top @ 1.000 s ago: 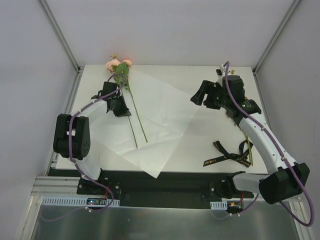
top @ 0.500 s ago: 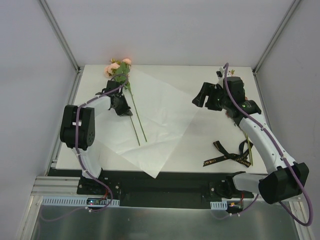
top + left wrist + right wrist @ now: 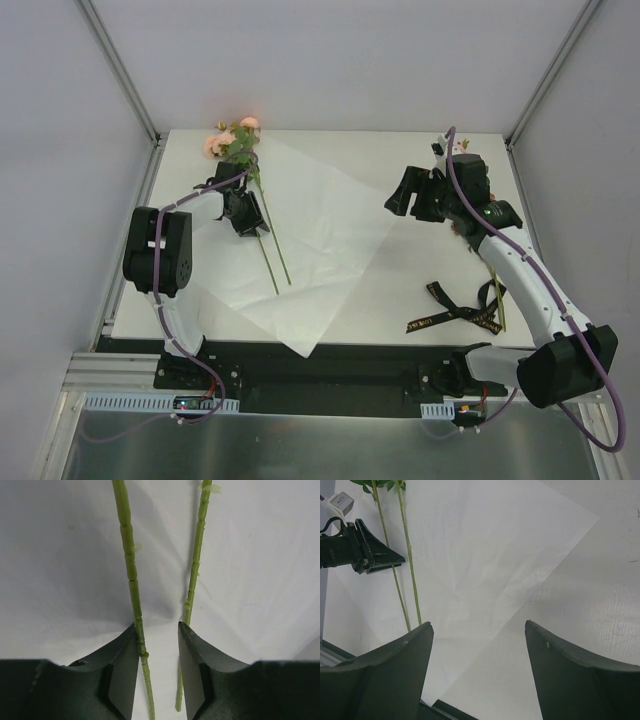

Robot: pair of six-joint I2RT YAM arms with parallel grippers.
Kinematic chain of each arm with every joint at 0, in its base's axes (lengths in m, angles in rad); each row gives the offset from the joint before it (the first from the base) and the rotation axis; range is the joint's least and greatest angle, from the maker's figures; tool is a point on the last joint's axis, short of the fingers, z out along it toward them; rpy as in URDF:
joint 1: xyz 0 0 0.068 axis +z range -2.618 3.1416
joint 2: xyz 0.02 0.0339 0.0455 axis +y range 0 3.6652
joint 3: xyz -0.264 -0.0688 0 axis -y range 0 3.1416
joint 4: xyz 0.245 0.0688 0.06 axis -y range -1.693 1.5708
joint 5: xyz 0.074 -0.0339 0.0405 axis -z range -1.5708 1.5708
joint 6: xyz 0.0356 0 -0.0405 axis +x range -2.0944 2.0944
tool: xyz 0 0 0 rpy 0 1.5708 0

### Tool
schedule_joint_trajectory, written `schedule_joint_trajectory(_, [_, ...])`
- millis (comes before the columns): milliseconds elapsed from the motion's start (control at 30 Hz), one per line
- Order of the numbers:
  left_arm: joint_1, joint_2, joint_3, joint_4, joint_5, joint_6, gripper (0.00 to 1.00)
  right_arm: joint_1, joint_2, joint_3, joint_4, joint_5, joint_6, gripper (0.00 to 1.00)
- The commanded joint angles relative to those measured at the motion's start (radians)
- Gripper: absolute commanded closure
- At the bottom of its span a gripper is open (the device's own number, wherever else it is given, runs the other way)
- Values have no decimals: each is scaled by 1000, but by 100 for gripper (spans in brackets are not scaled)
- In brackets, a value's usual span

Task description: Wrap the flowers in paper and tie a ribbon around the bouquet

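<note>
Release at the left end effector; its jaws, clamped a second ago, now stand parted, one thin green stem loose between them; flowers so lie placed for wrapping, pink blooms at the desk's far left, stems across the flat white paper; right end effector gapes empty

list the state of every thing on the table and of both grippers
large thin white paper sheet: spread flat, unfolded
pink and peach artificial flowers, thin green stems: lying flat, stems on paper, unwrapped
narrow black satin ribbon, gold lettering: lying loose on table
left gripper: open, straddling one stem
right gripper: open, empty
</note>
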Motion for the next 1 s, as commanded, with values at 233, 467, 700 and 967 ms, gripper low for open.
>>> schedule_joint_trajectory(233, [-10,-119,-9,-57,-90,31,50,-11,-15,8,-18,54,-50,23])
schedule_joint_trajectory(467, [-16,-319,-52,-119,-83,36,32,-130,-23,44,-98,131,-122,21])
schedule_joint_trajectory(700, [-287,-424,22,-119,235,91,31,-349,8,-27,-91,110,-276,21])
schedule_joint_trajectory(967, [-541,-363,133,-113,517,185,25,-624,302,35,-101,206,-464,28])
